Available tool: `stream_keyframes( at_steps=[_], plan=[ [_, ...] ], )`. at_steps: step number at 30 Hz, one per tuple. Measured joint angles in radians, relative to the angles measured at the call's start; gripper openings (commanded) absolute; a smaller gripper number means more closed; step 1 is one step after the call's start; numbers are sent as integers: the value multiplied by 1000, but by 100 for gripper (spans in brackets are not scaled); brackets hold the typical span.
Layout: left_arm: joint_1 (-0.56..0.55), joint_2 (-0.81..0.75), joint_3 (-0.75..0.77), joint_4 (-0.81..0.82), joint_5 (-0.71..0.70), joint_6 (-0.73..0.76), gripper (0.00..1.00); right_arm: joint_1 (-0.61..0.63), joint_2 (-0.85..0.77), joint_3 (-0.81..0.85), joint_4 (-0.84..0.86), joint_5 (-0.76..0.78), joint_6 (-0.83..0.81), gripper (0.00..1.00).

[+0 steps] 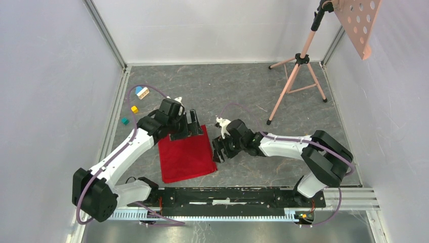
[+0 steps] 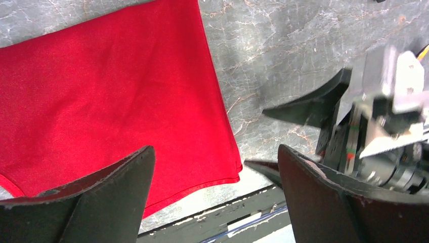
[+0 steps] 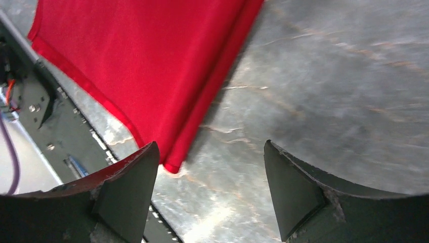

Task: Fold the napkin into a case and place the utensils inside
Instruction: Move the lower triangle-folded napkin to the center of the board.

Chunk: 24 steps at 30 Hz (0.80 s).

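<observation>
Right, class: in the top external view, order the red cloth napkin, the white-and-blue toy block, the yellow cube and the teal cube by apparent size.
1. Red cloth napkin, by far the largest.
2. White-and-blue toy block.
3. Yellow cube and teal cube: they look alike, so no ranking.

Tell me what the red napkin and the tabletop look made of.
Napkin: seemingly thin woven cloth with a slight sheen, lying limp and flat, its edge hemmed. Tabletop: hard and smooth, grey with pale veins like marble, possibly only a printed surface.
</observation>
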Motion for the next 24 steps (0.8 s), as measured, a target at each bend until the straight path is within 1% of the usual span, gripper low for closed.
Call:
stream_keyframes(
  at_steps=[6,9,12,15,19,24],
  plan=[
    [9,53,-22,58,13,-43,95,117,5,-26,69,28,95,77],
    [11,53,-27,64,21,-53,95,158,5,-31,81,61,128,70],
    [11,44,-27,72,30,-60,95,175,9,-35,80,95,148,59],
    [11,24,-32,73,31,-61,95,183,20,-44,87,107,153,43],
    [11,-3,-40,72,31,-63,95,169,21,-84,124,90,150,37],
    [11,-12,-42,72,31,-64,95,144,23,-119,187,15,139,22]
  ],
)
